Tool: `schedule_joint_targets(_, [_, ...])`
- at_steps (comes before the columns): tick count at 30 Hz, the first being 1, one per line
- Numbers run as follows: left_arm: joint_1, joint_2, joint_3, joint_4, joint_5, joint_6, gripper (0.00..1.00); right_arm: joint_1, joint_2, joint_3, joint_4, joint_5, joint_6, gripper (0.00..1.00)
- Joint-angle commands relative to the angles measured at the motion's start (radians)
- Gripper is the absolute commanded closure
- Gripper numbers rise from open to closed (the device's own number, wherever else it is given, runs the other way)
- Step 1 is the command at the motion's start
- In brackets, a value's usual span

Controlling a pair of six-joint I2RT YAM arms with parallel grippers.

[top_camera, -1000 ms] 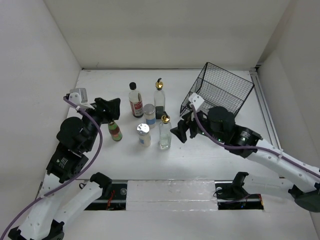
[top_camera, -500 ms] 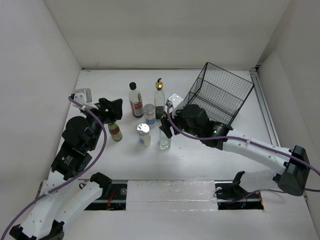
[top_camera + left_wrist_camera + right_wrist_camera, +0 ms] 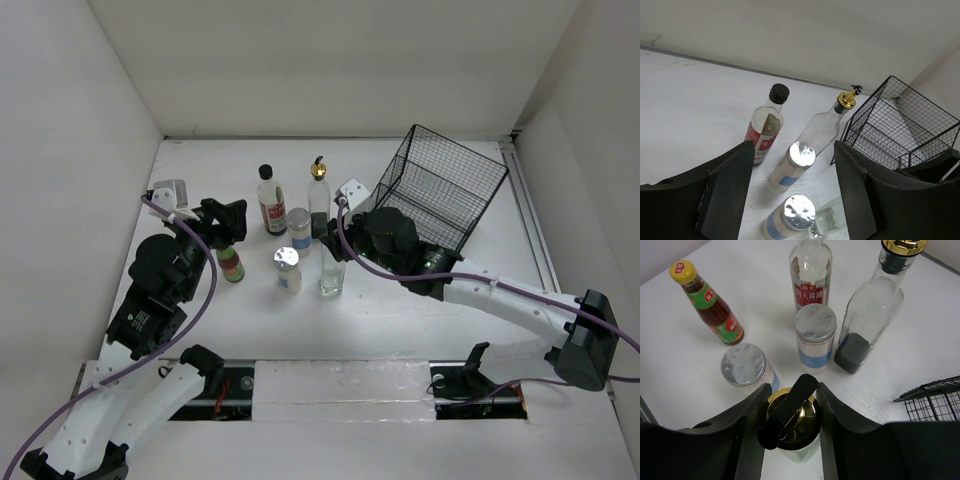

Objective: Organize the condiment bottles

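Gold cap pinched, not the glass: holding the front clear bottle [image 3: 802, 429] only by its shiny top, with the right gripper [image 3: 792, 405] drawn in narrow and pressing on both sides. Standing on the white table [image 3: 200, 180], at the front right edge of the bunch, with one silver-lidded jar [image 3: 746, 367] just beside it and another jar [image 3: 815, 330] right behind. Could go wrong in a few ways. Might slip out if lifted fast (smooth round cap, long glass body hanging below). Might swing and knock the near jar over, or bump the other clear bottle [image 3: 872, 305] and the red-labelled bottle [image 3: 810, 275] at the back. Best to lift straight up and slow. Over on the other side, left gripper [image 3: 230, 222] spread wide and holding nothing, hovering close to the small sauce bottle [image 3: 231, 263]. Could tip that one with a careless nudge. Wire basket [image 3: 440, 190] close by on the right too, easy to catch on.
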Motion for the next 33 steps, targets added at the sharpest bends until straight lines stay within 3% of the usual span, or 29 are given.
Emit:
schedule_joint_targets(1, [0.002,0.0,-0.011,0.055,0.005,0.016,0.39,0.009,-0.042,0.001,0.079,0.016,0.018,0.85])
schedule_joint_targets(6, [0.002,0.0,-0.021,0.064,0.016,0.016,0.39,0.009,-0.132,0.025,0.07,0.016,0.018,0.88])
schedule_joint_targets(15, [0.002,0.011,-0.011,0.074,0.034,0.016,0.39,-0.049,-0.208,0.285,-0.042,0.148,-0.054,0.9])
schedule_joint_targets(26, [0.002,0.001,-0.024,0.074,0.054,0.016,0.38,-0.476,-0.01,0.631,-0.024,0.071,-0.109,0.9])
schedule_joint_targets(33, [0.002,-0.008,-0.033,0.083,0.073,0.016,0.38,-0.641,0.18,0.826,0.01,0.04,-0.109,0.9])
